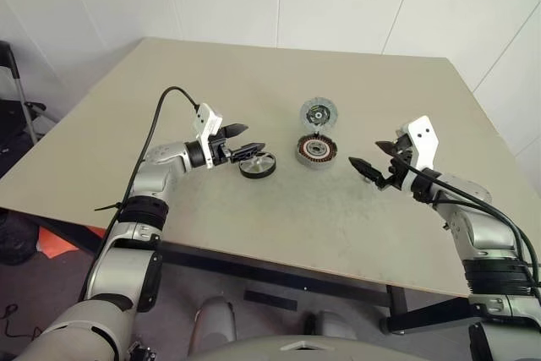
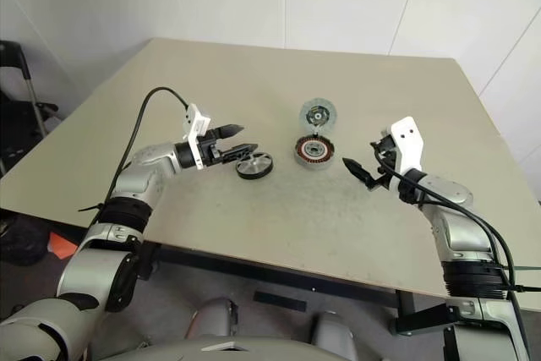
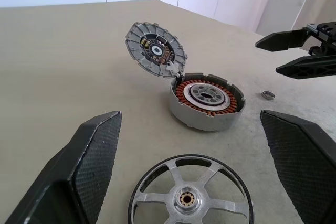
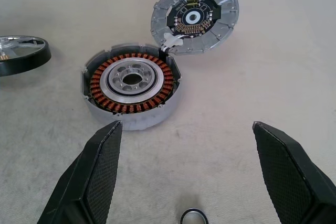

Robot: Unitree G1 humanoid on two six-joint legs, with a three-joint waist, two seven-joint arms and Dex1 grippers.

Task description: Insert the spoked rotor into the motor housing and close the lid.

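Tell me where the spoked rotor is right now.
The spoked rotor lies flat on the table, on the robot's left of the motor housing, right at the open left hand.

a beige, faintly speckled table (image 1: 254, 82). the motor housing (image 4: 131, 88) is silvery-grey, ringed inside with copper-orange windings around a pale metal core. the lid (image 4: 195, 15) is light grey with a ribbed edge and a dark centre, perhaps with gold contacts. the spoked rotor (image 3: 190, 191) has a black rim and silver spokes. a small dark ring (image 4: 193, 216) has a silvery edge.
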